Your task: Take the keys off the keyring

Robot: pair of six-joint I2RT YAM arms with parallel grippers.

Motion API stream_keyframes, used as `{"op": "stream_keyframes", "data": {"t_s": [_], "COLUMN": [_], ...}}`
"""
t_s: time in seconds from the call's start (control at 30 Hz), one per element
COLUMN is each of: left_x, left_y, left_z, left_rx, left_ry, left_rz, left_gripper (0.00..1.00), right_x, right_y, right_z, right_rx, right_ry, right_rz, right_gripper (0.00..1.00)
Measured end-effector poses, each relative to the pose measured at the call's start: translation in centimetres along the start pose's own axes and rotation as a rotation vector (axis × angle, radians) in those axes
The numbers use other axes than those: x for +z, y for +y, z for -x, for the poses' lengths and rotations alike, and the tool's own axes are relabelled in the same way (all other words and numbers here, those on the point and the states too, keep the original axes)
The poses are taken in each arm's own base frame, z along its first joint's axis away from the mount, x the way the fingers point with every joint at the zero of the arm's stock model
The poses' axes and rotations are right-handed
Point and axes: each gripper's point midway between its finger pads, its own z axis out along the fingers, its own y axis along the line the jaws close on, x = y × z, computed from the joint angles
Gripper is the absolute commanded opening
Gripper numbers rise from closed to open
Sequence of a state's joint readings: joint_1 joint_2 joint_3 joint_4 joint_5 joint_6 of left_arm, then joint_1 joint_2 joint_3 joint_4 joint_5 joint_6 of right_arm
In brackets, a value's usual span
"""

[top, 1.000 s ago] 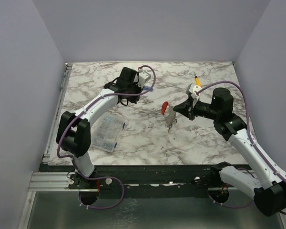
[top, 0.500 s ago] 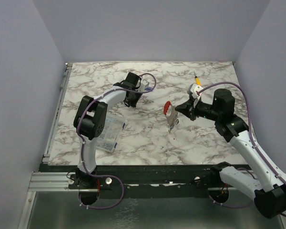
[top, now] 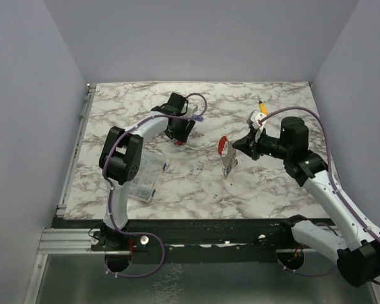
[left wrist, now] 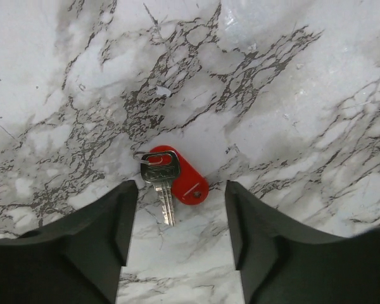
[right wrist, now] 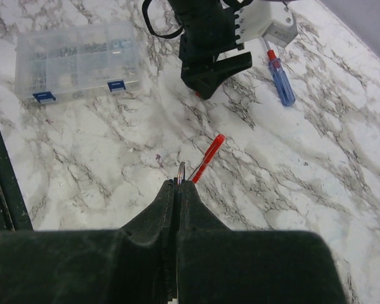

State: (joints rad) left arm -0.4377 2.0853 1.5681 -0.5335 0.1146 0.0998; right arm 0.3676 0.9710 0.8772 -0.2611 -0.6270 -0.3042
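Biggest thing on the marble surface [top: 285, 190] is the clear compartment box [top: 142, 176], so everything here is placed off that. The left gripper [top: 179, 136] hangs just past the box's far side with its fingers spread partway, gripping nothing. The right gripper [right wrist: 178, 185] is well off to the box's right, pinched tight on the keyring [top: 222, 145]. A blue-and-red screwdriver [right wrist: 280, 73] lies beyond the box too. Some keys [top: 228, 166] dangle under the ring, too small to make out. One loose key [left wrist: 166, 183], silver blade and dark head, lies flat between the left gripper's fingers.
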Motion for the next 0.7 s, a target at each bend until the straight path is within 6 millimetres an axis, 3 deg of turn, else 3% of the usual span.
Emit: {"op": "stream_keyframes", "data": {"t_s": [0.13,0.27,0.4,0.43,0.57,0.7], "left_x": [-1.3,-4.2,-7.9,-10.2,-14.6,-16.1], "left_y": [-0.6,-1.7,-4.1,-5.2,-8.8,-11.4], "left_z": [1.4,3.7,6.6,7.8,9.6,9.7], "left_rx": [-0.011,-0.036,-0.098,-0.122,-0.208,-0.291], "left_ry": [-0.017,-0.064,-0.147,-0.192,-0.253,-0.236], "left_rz": [-0.026,-0.073,-0.185,-0.234,-0.424,-0.583], "left_gripper": [0.70,0.71,0.79,0.81,0.85,0.93], "right_x": [0.3,0.6,0.9,0.9,1.3,1.8], "right_y": [-0.1,0.0,0.0,0.1,0.1,0.0], "right_z": [-0.3,-0.6,-0.9,-1.0,-1.2,-1.4], "right_rx": [0.007,0.014,0.021,0.021,0.025,0.032], "right_ry": [0.012,0.018,0.026,0.027,0.029,0.034], "right_rz": [0.008,0.021,0.033,0.036,0.054,0.068], "right_gripper": [0.01,0.00,0.01,0.01,0.01,0.01]}}
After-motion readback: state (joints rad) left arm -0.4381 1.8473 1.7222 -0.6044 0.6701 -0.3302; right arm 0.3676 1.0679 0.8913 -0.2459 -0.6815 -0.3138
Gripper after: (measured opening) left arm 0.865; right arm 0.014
